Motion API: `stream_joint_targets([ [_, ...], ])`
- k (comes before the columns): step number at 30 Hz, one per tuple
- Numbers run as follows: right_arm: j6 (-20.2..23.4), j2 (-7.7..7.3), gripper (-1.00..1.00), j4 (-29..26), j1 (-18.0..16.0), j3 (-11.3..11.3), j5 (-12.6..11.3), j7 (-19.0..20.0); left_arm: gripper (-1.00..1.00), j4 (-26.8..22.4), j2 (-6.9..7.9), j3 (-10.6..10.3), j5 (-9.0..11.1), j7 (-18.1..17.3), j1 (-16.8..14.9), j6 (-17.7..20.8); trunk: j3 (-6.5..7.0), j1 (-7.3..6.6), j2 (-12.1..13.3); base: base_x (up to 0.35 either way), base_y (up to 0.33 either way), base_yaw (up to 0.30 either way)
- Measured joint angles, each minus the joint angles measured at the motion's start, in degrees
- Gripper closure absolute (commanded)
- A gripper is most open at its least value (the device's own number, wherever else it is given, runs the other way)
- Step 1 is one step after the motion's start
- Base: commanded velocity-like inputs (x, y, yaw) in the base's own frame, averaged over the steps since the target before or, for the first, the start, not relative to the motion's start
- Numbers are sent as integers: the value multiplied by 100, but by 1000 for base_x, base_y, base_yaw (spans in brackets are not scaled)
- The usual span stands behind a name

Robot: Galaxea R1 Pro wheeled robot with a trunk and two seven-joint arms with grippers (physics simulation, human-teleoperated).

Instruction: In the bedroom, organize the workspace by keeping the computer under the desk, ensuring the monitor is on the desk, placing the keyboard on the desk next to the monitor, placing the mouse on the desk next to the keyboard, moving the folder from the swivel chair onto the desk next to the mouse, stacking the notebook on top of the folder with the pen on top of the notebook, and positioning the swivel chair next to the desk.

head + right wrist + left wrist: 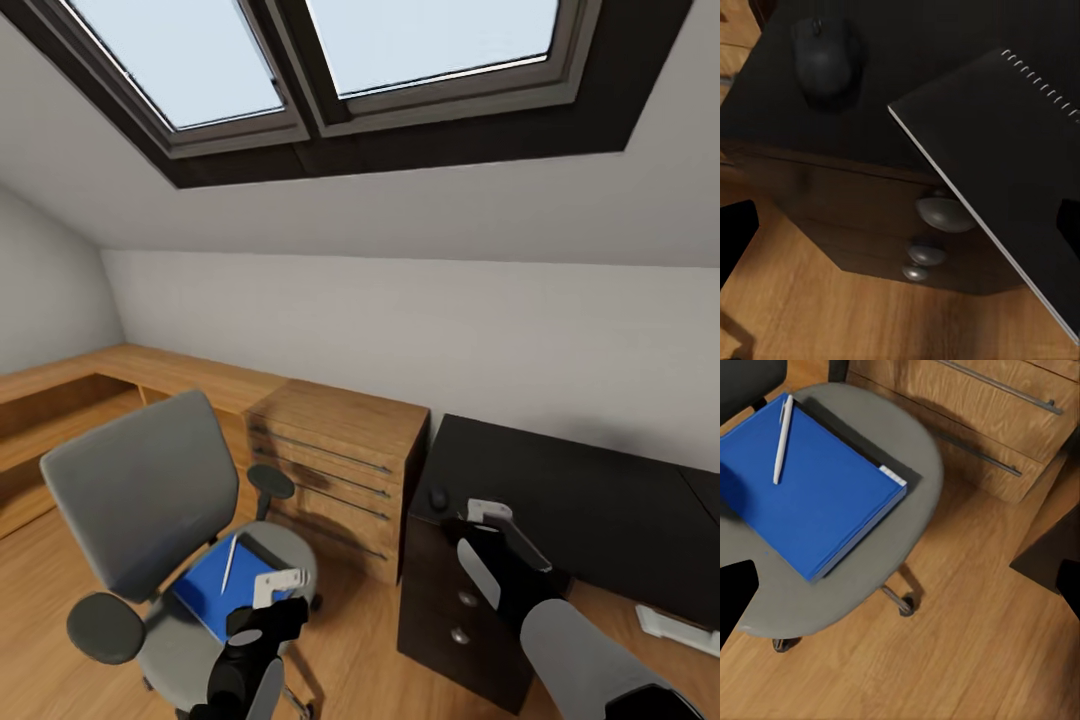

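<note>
Two hazards, nearest first: hovering with fingers spread wide over the chair (pixel 140 490), left gripper (pixel 272 590) risks tipping the loose pen (pixel 782 439) off the folder (pixel 810 487) in any lift. Lies flat on the seat, that folder, with the pen's long axis running from seat front toward the backrest. Farther out, cannot tell whether the right gripper (pixel 495 520) truly clamps the notebook (pixel 1012 165), tilted over the desk (pixel 580 500) corner; could slip, or knock the mouse (pixel 825 60) just beyond.
</note>
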Motion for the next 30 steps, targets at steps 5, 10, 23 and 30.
stream_joint_targets([
  [5,-119,3,-100,-11,0,0,22,-6,-100,0,1,-30,2,-7,1,3,0,0,0,255,0,0],
  [10,-189,20,-100,-16,1,7,23,-8,-100,-6,1,-33,10,-3,5,12,0,2,0,68,0,0],
  [23,-203,1,-100,-3,1,8,32,10,-100,-1070,8,-44,18,-11,268,2,0,2,1,3,0,0],
  [30,-203,-6,-100,1,0,8,33,25,-100,-1213,10,-177,19,-11,466,-187,0,2,1,0,0,0],
])
